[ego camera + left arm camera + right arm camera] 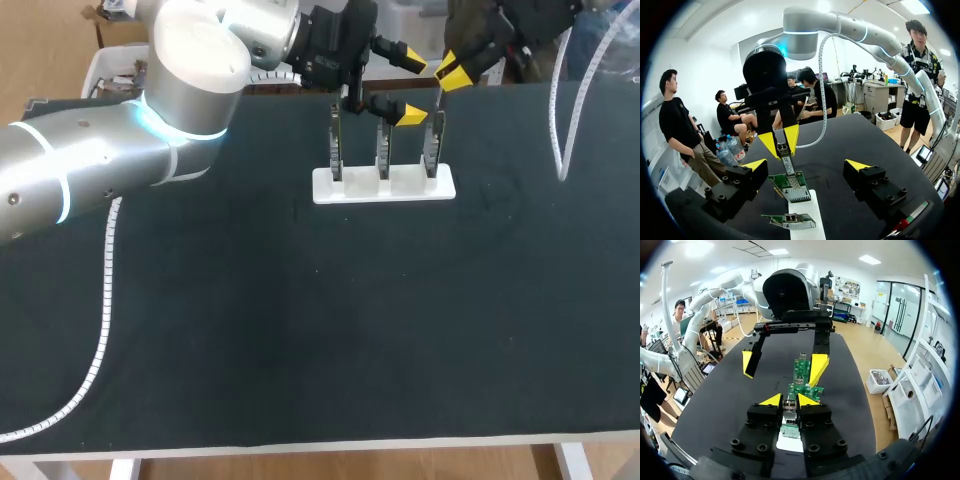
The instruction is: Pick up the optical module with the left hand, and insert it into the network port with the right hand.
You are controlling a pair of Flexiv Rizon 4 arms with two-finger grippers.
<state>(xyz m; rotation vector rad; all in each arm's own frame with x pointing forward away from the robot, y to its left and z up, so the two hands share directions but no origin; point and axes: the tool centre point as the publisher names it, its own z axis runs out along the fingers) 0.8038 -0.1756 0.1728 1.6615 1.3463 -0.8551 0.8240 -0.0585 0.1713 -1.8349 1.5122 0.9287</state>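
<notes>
- While the left gripper [807,166] hangs spread wide with nothing between its fingers, the right gripper [788,400] pinches the single module [789,409] between its closed-in tips.
- The module stands upright. Its lower end meets the top edge of the right-hand card [432,150]; how deep it sits cannot be told.
- Three cards [382,150] stand upright in a row on one white holder [385,188].
- Both grippers crowd above the holder, just beside each other, the left one near the right-hand card.
- The holder sits near the far edge of the table [300,330], and a broad stretch of dark top lies between it and the near edge.
- One white cable [106,300] trails down the left side, and a second cable [563,172] loops at the far right.
</notes>
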